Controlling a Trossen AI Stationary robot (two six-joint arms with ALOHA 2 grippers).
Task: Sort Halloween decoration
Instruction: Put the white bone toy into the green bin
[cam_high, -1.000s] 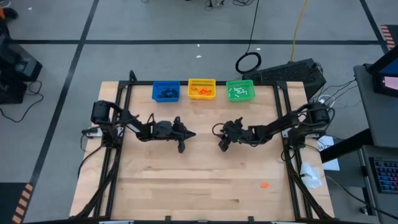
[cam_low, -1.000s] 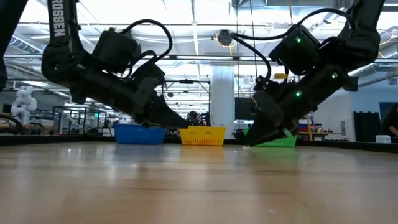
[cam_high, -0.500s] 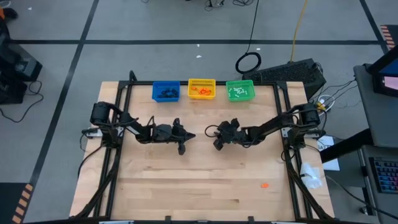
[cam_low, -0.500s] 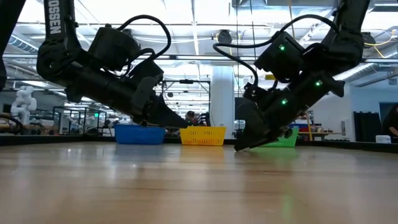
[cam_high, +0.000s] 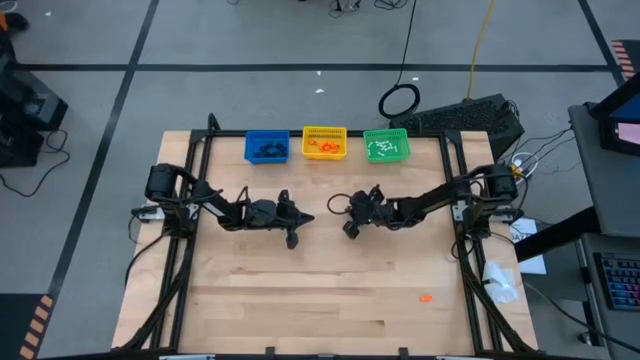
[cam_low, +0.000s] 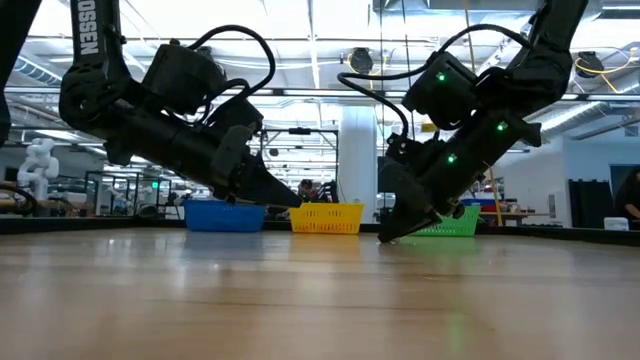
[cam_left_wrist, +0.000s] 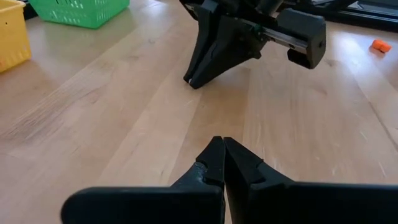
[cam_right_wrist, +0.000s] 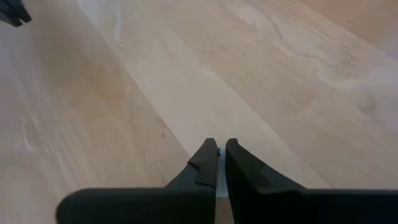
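Three slatted plastic bins in a row at the far edge of the table (cam_high: 300, 290): blue bin (cam_high: 267, 147) holds black trinkets (cam_high: 267, 151), yellow bin (cam_high: 324, 143) holds orange trinkets (cam_high: 322, 147), green bin (cam_high: 387, 145) holds white trinkets (cam_high: 386, 150). One stray orange trinket (cam_high: 425, 297) lies alone on the bare wood near the front right, well apart from both arms. High view alone shows the bin contents; low view shows only the bin walls behind the arms. Left wrist view catches that stray orange piece (cam_left_wrist: 380, 45) beyond the other arm, plus corners of the green and yellow bins. Right wrist view shows only wood grain and the left gripper's tip past its fingers. Left gripper (cam_high: 291, 239) sits mid-table, tips down near the wood, fingers pressed together, nothing in them. Right gripper (cam_high: 349, 230) faces it just across, tips touching the table, fingers closed to a thin slit; cannot tell if anything tiny is pinched there. Table is pale planked butcher-block wood, somewhat glossy; grippers are dark tapered wedges
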